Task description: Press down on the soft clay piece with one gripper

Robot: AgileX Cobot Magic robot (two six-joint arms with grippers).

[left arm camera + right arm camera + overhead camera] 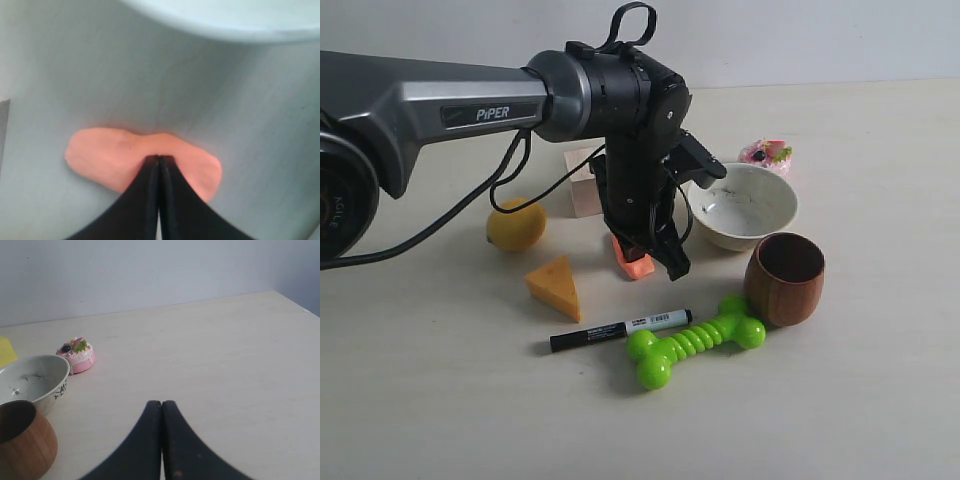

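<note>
Clay piece, small and salmon-orange, lies on the table between cheese wedge and bowl, under the left gripper. From the left wrist it looks matte, oblong and uneven-edged, the clenched gripper's tips touching it. The right gripper is clenched above the table.

Bright, even light, faint soft shadows; soft clay piece blurred close-up
</note>
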